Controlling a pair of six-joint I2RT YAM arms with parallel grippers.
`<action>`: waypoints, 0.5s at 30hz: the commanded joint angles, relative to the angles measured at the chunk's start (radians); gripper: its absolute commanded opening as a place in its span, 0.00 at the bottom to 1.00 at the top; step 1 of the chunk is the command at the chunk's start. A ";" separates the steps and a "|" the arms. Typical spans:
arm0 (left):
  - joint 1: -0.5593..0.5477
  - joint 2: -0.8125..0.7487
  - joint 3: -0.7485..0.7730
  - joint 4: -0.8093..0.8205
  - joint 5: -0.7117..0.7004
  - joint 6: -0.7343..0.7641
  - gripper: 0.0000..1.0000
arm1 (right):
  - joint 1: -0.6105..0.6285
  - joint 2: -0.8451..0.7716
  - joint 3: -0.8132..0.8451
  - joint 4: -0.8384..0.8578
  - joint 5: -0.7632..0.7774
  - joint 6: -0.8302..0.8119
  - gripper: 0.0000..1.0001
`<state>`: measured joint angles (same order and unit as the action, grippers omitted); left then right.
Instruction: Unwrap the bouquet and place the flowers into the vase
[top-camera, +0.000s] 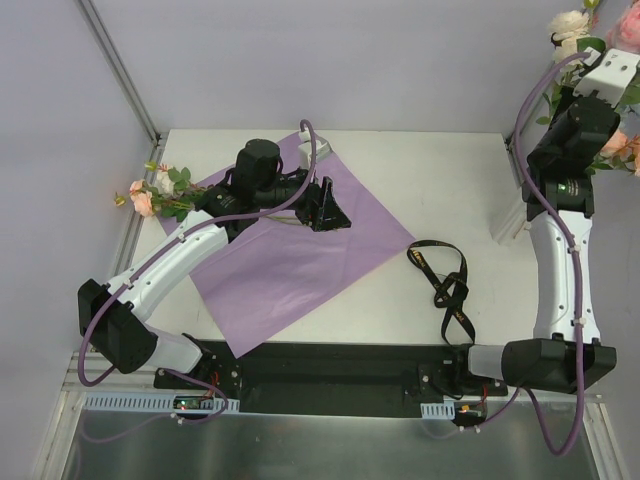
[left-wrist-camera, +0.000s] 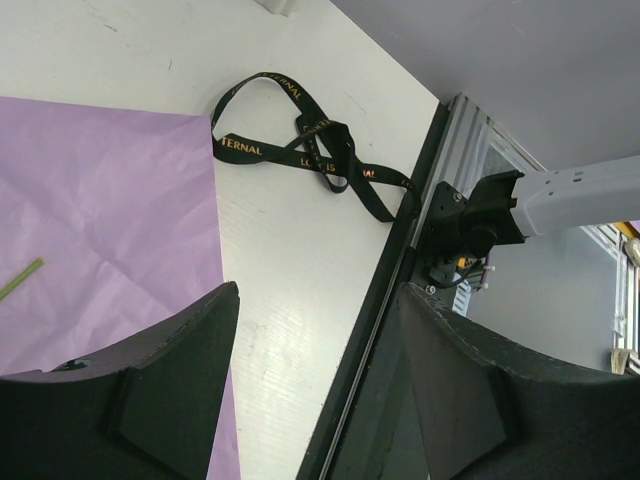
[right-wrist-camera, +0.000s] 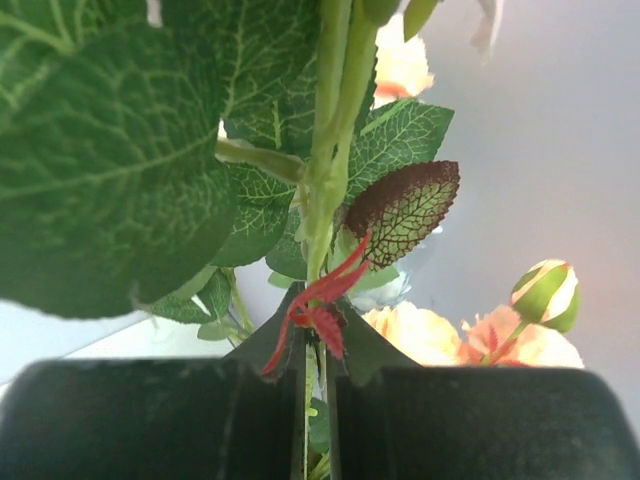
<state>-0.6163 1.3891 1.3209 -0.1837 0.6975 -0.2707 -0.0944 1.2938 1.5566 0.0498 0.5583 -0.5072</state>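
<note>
I'm seeing left claw (left-wrist-camera: 318, 300) hanging open over crinkled purple paper (left-wrist-camera: 100, 220) — right claw (right-wrist-camera: 318, 400) pinching thin green stem of veiny-leafed flowers (right-wrist-camera: 330, 150); black ribbon (left-wrist-camera: 243, 147) lying looped.

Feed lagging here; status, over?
Left gripper open over purple paper. Right gripper shut on flower stem. Rose sprig lies at table's left edge. Black ribbon loose at table's front edge.

- Black ribbon (left-wrist-camera: 245, 148): gold capitals printed along its length; "TERNAL" reads clearly on the strand at 9 o'clock of the tangle, just beside the purple paper (left-wrist-camera: 100, 200).
- Same ribbon, middle strand: only "LO" and "IS" legible; the remaining letters are lost in folds.
</note>
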 joint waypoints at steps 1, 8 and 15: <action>-0.005 -0.010 0.000 0.004 0.017 0.013 0.64 | -0.014 -0.004 -0.041 0.081 -0.020 0.055 0.01; -0.007 -0.007 0.000 0.004 0.019 0.013 0.64 | -0.030 -0.008 -0.147 0.124 -0.047 0.068 0.01; -0.005 -0.001 0.000 0.006 0.022 0.010 0.64 | -0.065 -0.010 -0.240 0.147 -0.072 0.107 0.01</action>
<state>-0.6163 1.3891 1.3205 -0.1856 0.6979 -0.2710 -0.1364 1.2953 1.3380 0.1184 0.5072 -0.4412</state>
